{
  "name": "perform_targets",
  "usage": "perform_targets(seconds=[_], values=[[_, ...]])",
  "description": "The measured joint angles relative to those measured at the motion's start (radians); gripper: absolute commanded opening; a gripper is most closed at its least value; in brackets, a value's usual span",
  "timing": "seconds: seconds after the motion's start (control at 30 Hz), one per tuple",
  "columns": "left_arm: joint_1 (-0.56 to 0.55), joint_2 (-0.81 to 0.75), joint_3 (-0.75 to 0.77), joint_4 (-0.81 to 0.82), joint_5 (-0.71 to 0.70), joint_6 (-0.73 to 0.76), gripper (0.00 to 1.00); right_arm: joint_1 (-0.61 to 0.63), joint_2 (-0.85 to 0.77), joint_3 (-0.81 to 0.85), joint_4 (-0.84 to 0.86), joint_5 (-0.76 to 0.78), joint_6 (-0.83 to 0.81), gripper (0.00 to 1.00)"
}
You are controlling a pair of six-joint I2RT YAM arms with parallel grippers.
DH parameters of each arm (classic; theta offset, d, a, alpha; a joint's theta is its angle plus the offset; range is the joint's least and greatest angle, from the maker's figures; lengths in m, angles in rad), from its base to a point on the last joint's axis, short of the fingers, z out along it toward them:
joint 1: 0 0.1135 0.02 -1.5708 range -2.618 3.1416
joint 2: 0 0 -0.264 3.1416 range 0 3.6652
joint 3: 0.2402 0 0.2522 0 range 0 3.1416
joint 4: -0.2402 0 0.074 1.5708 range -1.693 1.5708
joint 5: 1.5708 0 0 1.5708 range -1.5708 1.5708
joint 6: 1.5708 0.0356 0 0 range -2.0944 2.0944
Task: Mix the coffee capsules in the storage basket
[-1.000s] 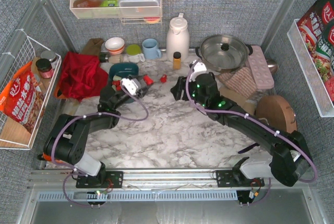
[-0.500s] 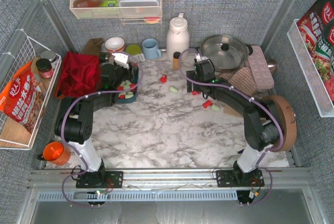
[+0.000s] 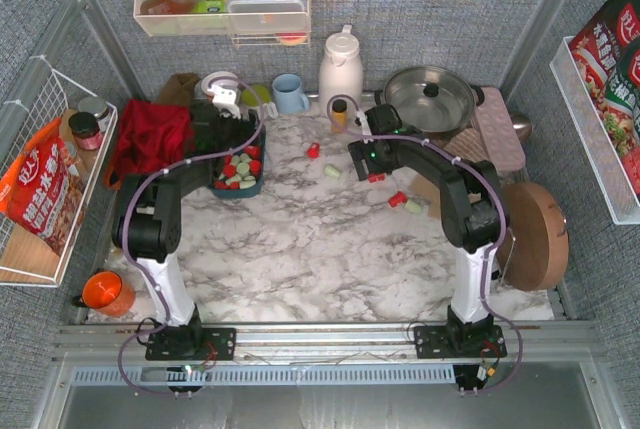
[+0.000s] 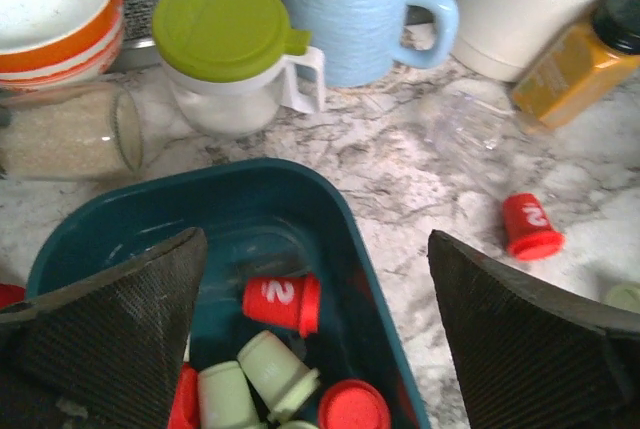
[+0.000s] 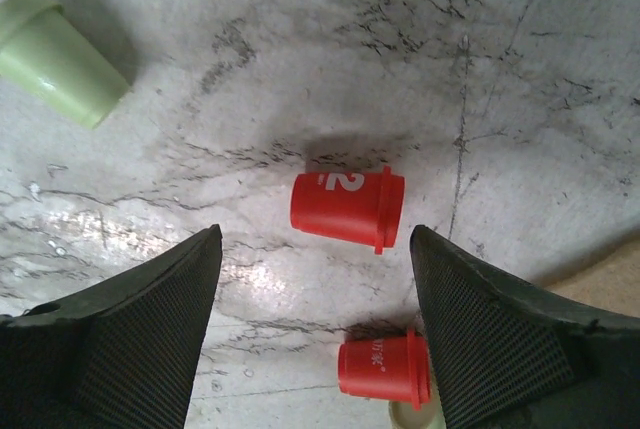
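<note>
At the back-left of the marble counter [image 3: 320, 259], the storage basket [image 3: 262, 171], dark teal, low-walled, with red and mint-green coffee capsules [image 3: 238, 169] jumbled inside. Above its far end, the left gripper [image 4: 315, 244], jaws wide apart, clamped on nothing. Beneath it in the wrist view, one red pod [image 4: 283, 302] on its side next to pale green ones on the basket's floor. Beyond the basket's far rim, along the counter's back edge: a striped bowl [image 4: 50, 9], a green-lidded jug [image 4: 230, 34], a blue mug [image 4: 350, 4] and an amber bottle [image 4: 575, 59]. Out on the counter toward the back and middle, well apart from the basket, several loose capsules [image 3: 333, 170], red and green. Over these, the right gripper [image 5: 315, 239], jaws likewise apart and empty. Between and below its fingers, touching neither, a red capsule [image 5: 347, 209] on its side. Near it, another red one at the lower edge of that view and a green one at the upper left.
</note>
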Motion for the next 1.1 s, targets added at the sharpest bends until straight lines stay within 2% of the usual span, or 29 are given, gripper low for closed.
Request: perform_targets(seconds=[0.2, 0.33, 0.4, 0.5, 0.83, 1.1], values=[[-0.014, -0.125, -0.08, -0.012, 0.052, 0.011, 0.99, -0.001, 0.034, 0.039, -0.061, 0.045, -0.031, 0.76], [-0.056, -0.226, -0.164, -0.014, 0.08, 0.086, 0.99, -0.001, 0.068, 0.077, -0.103, 0.051, -0.042, 0.72], [-0.084, -0.271, -0.212, -0.014, 0.096, 0.141, 0.99, -0.001, 0.08, 0.095, -0.118, 0.053, -0.045, 0.69], [-0.112, -0.317, -0.278, -0.005, 0.105, 0.2, 0.99, -0.001, 0.093, 0.116, -0.135, 0.053, -0.053, 0.56], [-0.161, -0.338, -0.357, 0.082, 0.149, 0.267, 0.99, -0.001, 0.113, 0.146, -0.166, 0.055, -0.056, 0.45], [-0.186, -0.371, -0.395, 0.136, 0.21, 0.301, 0.99, -0.001, 0.072, 0.108, -0.164, 0.06, -0.051, 0.43]])
